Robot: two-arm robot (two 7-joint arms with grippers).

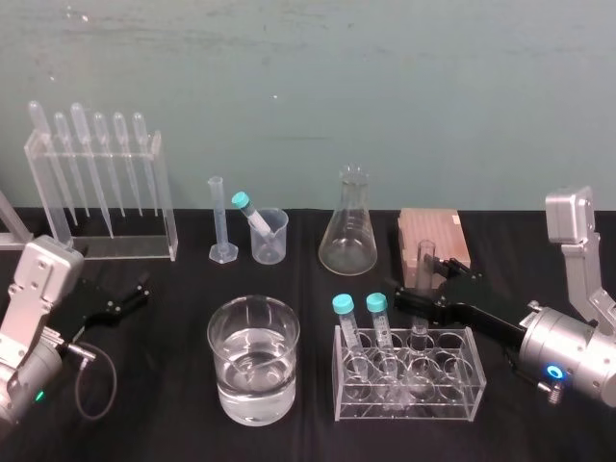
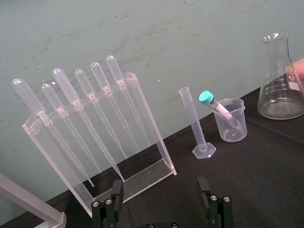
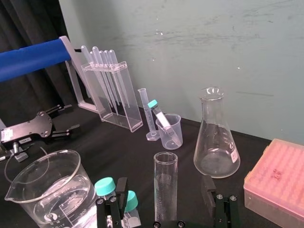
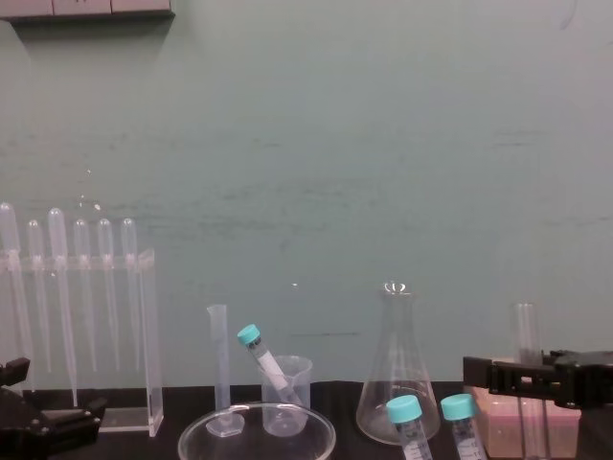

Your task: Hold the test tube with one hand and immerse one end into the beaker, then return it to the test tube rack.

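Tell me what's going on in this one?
The right gripper is at the rack, fingers open on either side of the uncapped test tube. The tube stands in the rack next to two teal-capped tubes. The gripper has not closed on it, so the dip has not begun. The left gripper rests open off to the left, near the pipette stand.

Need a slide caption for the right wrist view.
Open right gripper flanks the upright test tube; flask and small beaker stand beyond.
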